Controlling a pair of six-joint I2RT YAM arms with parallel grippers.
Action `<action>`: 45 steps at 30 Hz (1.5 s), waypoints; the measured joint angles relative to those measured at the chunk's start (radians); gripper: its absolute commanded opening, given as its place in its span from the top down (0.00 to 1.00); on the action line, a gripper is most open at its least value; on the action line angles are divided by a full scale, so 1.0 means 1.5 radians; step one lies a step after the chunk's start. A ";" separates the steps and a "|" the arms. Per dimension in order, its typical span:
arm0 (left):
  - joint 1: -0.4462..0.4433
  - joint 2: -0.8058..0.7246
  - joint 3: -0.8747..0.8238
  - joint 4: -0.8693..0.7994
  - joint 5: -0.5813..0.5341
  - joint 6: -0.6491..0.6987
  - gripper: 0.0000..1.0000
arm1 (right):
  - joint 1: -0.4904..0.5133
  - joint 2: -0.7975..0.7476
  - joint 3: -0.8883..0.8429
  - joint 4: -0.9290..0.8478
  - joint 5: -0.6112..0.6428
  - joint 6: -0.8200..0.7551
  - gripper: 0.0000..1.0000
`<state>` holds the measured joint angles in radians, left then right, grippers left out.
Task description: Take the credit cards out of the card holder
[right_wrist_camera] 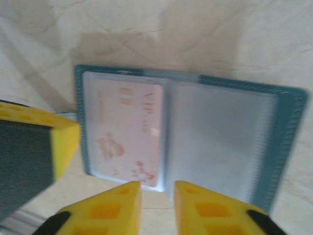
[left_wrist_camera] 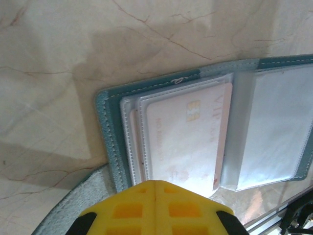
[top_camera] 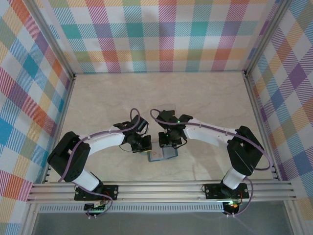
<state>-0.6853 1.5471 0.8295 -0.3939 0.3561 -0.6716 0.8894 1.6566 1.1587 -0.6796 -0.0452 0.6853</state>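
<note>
Nearest the lens, we logged the left gripper [left_wrist_camera: 155,188] shut at the edge of the open card holder [left_wrist_camera: 108,142], flat on the table [left_wrist_camera: 49,58] with credit cards [left_wrist_camera: 186,142] in its sleeves, the right gripper [right_wrist_camera: 158,192] narrowly parted.

An open card holder [top_camera: 164,154] lies flat on the table [top_camera: 98,98], close to the near edge and midway between left and right. 2 cards sit in the pockets of the half nearest the left gripper [left_wrist_camera: 155,196], at the holder's left. The right gripper [right_wrist_camera: 154,196] stands just beside the holder's edge, at the fold.
</note>
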 measured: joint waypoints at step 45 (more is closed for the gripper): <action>-0.035 0.054 0.026 -0.004 -0.024 -0.008 0.97 | -0.083 0.035 -0.154 0.269 -0.233 0.027 0.81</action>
<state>-0.7372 1.6279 0.8688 -0.3996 0.3206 -0.6834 0.7643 1.7084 0.9283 -0.2768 -0.3943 0.7254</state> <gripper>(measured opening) 0.050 0.185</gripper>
